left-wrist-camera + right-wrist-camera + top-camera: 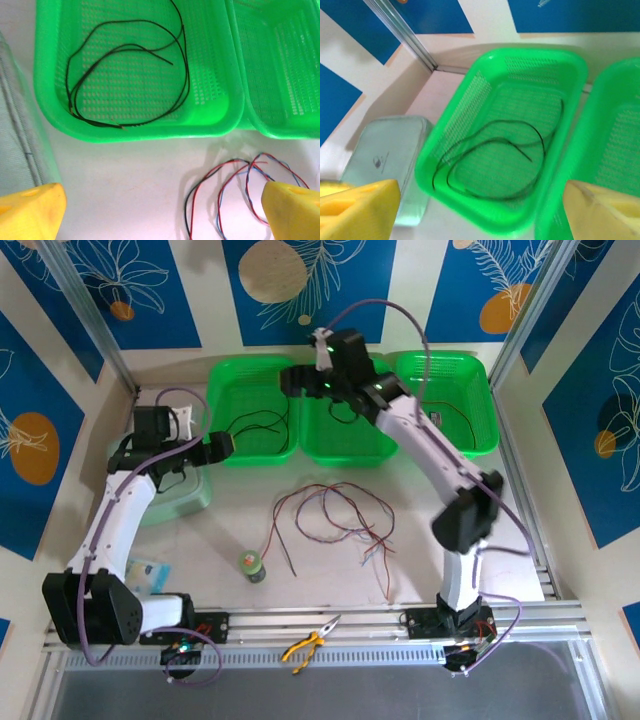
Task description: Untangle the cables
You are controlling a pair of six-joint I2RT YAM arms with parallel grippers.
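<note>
1. Jaws of the left gripper (165, 214) stand wide apart with nothing between them; its yellow fingertips (30, 212) hang over the bench (125, 175), just in front of the left basket (47, 100)
2. Jaws of the right gripper (480, 210) are also spread and grip nothing; it hovers at the far side of the bench, above the join of the left basket and the middle basket (345, 440)
3. Tangled cables (335, 515), thin red, black and purple-blue wires, lie in loose overlapping loops on the middle of the bench, in front of the baskets; in the left wrist view their far loops reach just beside the right-hand fingertip
4. One black cable (130, 70) lies coiled by itself inside the left basket, well apart from the bunch
5. Another thin dark wire (455, 420) lies in the right basket (480, 435), curving from the middle toward the near right corner
6. Near the left edge sits a translucent container (185, 498); a small green jar (253, 566) stands near the bunch, and yellow-handled pliers (312, 643) lie at the near edge
</note>
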